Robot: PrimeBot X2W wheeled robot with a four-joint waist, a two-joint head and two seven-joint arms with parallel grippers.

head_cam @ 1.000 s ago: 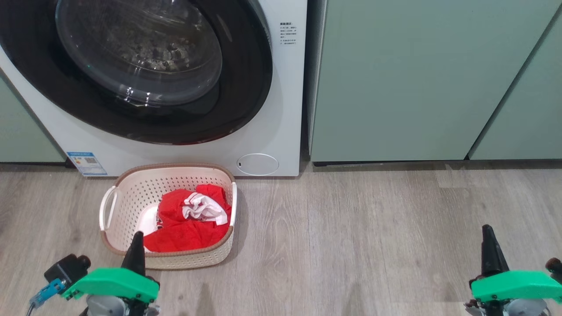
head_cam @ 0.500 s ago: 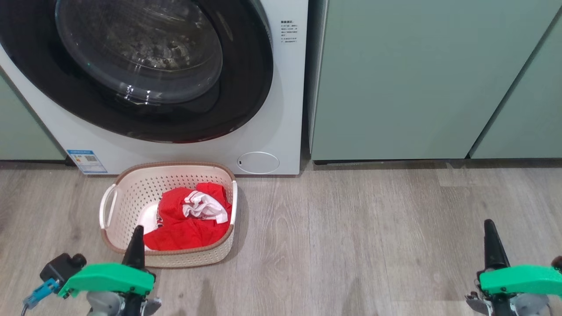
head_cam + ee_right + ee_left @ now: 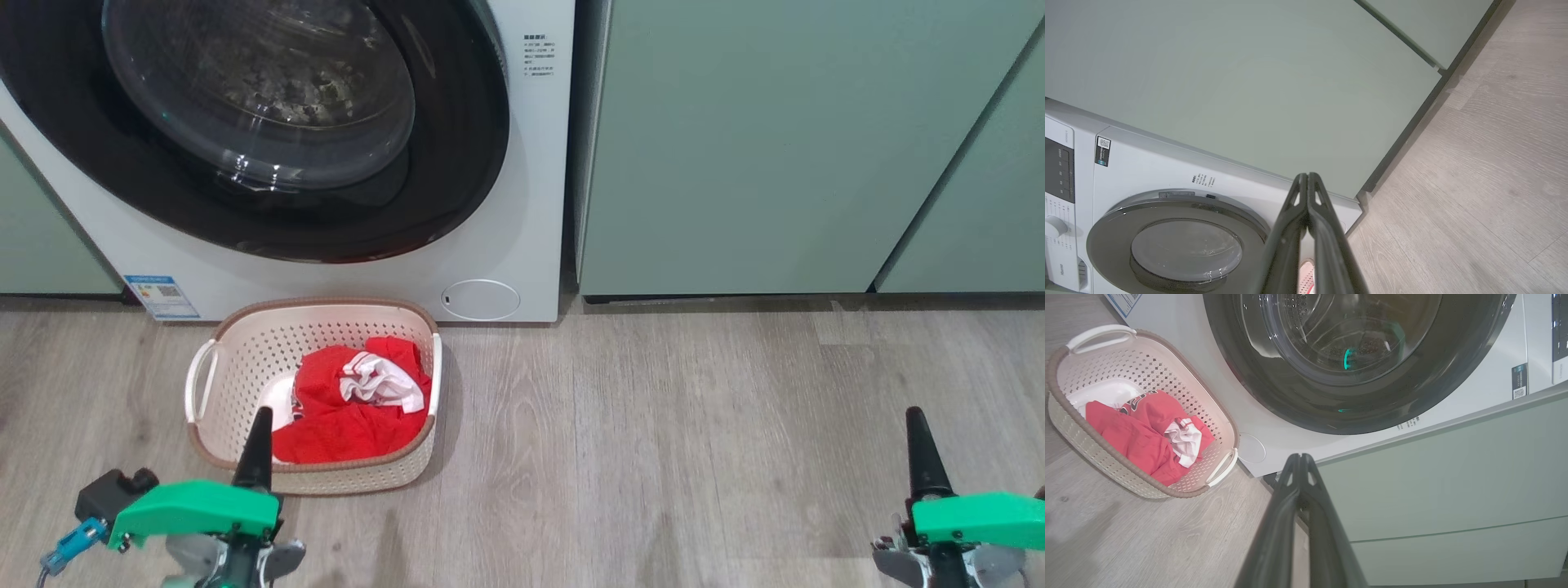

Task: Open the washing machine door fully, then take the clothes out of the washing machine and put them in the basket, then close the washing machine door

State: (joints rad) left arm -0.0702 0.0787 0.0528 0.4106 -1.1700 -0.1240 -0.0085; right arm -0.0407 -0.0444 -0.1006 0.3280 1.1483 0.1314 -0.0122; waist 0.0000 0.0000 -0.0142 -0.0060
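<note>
Our left gripper (image 3: pixel 260 420) and right gripper (image 3: pixel 916 420) are pressed shut and empty, near us and clear of everything, since nothing seems left to carry. The clothes (image 3: pixel 343 429) lie in the basket (image 3: pixel 318 304), just before the washing machine (image 3: pixel 535 204), whose door (image 3: pixel 461 163) looks closed.

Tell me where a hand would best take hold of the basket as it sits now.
Probably the white loop handle at the left end of the basket, approached from above on that side. The loop stands off the brown rim, leaving a gap for a finger, and the clothes lie heaped toward the other end. The left hand, shut now, is the nearer one.
</note>
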